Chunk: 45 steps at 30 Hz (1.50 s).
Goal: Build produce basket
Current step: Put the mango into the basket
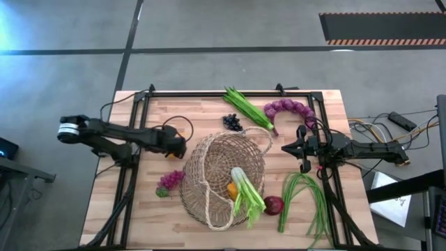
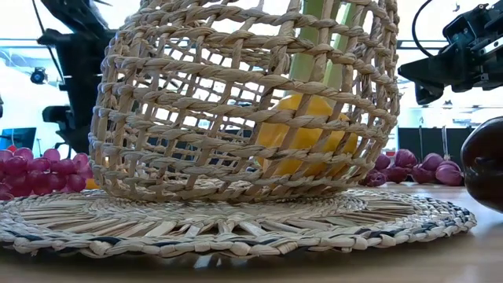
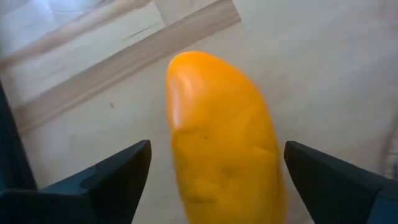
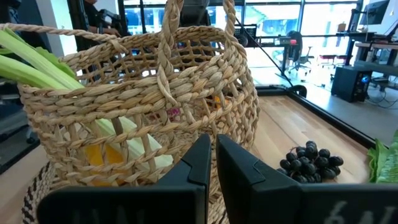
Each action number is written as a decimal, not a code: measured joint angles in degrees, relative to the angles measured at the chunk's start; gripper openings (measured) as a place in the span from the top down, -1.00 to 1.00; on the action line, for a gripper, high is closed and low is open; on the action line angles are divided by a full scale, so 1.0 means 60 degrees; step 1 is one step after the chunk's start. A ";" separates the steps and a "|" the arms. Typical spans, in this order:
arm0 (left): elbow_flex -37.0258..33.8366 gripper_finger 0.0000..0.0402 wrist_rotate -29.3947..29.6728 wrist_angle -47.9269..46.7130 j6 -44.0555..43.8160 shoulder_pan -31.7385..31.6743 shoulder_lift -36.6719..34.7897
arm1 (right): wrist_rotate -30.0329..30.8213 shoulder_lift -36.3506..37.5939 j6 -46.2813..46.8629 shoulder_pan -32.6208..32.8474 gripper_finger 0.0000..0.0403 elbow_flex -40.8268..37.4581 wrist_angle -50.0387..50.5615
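One basket [image 1: 223, 178] stands near the middle of the bench [image 1: 146, 118], and the low view shows a flat woven mat [image 2: 236, 224] under it. Inside it are one leek [image 1: 245, 189], whose green leaves reach over the near rim, and one orange pepper [image 1: 232, 188]. A second orange pepper [image 3: 221, 134] lies on the bench left of the basket, between the fingers [image 3: 115, 171] of the left tool [image 1: 174, 144], which is released: both fingers stand apart from the pepper, neither touching it.

On the bench around the basket there are two bunches of grapes: a dark one [image 1: 233, 123] beyond it and a purple one [image 1: 169, 180] at its left, just beside it. One bundle of green pods [image 1: 247, 108] lies at the far side, with one purple string of onions [image 1: 293, 109] to its right. One red onion [image 1: 274, 205] sits just beside the basket's right near side, and one bundle of green beans [image 1: 306, 199] lies right of it.

The right tool [image 1: 301, 148] hovers right of the basket, clenched on nothing, its fingers [image 4: 205, 165] pressed together and pointing at the basket wall.
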<state>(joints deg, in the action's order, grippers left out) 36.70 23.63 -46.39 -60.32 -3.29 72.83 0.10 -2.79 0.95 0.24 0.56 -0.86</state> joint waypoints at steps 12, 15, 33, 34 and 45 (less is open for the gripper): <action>0.0363 -0.12 0.0139 0.0055 0.0624 -0.0101 0.0692 | 0.0000 0.0000 0.0014 0.0001 0.91 -0.0001 0.0000; 0.0593 -0.07 0.0143 -0.0165 0.0730 -0.0101 0.0381 | 0.0000 0.0000 -0.0004 0.0001 0.91 -0.0001 0.0000; 0.5790 -0.07 0.1377 0.1529 0.4958 0.0361 -0.1518 | 0.0000 0.0000 0.0001 -0.0001 0.91 0.0000 0.0000; 0.6009 -0.07 0.1369 0.2054 0.5461 0.0508 -0.1465 | 0.0000 0.0000 -0.0004 -0.0002 0.91 0.0002 0.0000; 0.6772 -0.07 -0.0371 0.8049 1.0066 0.2805 0.0571 | 0.0000 0.0000 0.0011 -0.0001 0.91 0.0001 0.0000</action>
<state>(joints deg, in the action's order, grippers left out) 77.33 21.41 1.90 0.08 13.53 76.26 0.10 -2.79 1.02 0.24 0.57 -0.86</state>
